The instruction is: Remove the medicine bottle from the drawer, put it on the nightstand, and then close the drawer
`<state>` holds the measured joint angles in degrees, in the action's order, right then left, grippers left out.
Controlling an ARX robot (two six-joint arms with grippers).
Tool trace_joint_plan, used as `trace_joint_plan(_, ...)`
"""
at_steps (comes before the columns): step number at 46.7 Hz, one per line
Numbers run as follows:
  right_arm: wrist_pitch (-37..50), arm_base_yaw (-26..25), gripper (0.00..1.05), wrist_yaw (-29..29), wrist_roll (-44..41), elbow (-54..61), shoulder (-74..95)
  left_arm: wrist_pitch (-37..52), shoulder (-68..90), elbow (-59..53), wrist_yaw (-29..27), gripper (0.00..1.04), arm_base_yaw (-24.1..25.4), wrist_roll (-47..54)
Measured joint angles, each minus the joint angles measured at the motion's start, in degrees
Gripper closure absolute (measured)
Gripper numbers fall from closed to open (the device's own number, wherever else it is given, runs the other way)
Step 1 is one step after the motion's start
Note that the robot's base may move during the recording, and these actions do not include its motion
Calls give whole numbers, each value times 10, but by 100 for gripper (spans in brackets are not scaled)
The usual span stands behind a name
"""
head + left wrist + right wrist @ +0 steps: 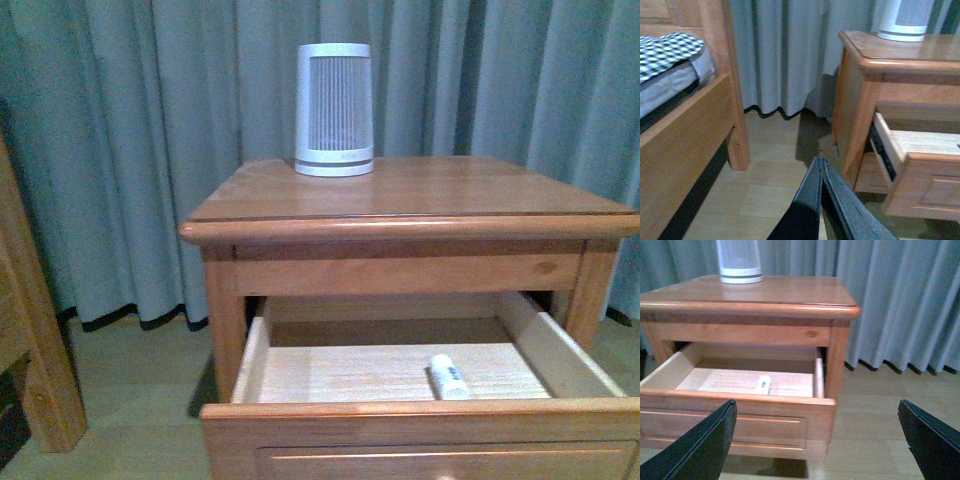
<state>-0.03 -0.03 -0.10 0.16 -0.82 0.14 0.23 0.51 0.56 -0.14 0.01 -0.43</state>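
Wide-spread right gripper (816, 404) well short of medicine bottle (763, 384) in drawer (818, 377); left gripper (821, 167) closed

Right wrist view. The nightstand (790, 292) is seen from the front corner, and its drawer (740, 422) is pulled well out. The medicine bottle (763, 385) is seen lying on its side on the pale drawer floor, near the front panel and clear of the side walls. A white ribbed canister (739, 262) is noted upright on the top, towards the back. The right gripper (816, 402) is recorded with its dark fingers (700, 450) spread wide, holding nothing. Grey curtain (900, 300) and pale floor (875, 410) are seen behind.
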Motion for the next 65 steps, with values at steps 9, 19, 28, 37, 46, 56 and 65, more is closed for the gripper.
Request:
trace_joint_plan(9, 0, 0, 7, -3, 0, 0, 1, -3, -2, 0, -2, 101, 0, 0)
trace_joint_plan(19, 0, 0, 7, -1, 0, 0, 1, -3, -2, 0, 0, 101, 0, 0)
trace_joint_plan(28, 0, 0, 7, -1, 0, 0, 1, -3, -2, 0, 0, 101, 0, 0)
trace_joint_plan(37, 13, 27, 7, 109, 60, -19, 79, -3, -2, 0, 0, 85, 0, 0)
trace_joint_plan(46, 170, 32, 7, 98, 80, -137, 369, -3, -2, 0, 0, 49, 0, 0)
trace_joint_plan(56, 116, 21, 7, 49, 96, -273, 596, -3, -2, 0, 1, 16, 0, 0)
trace_joint_plan(65, 103, -3, 7, 63, 92, -389, 777, -3, -2, 0, 1, 7, 0, 1)
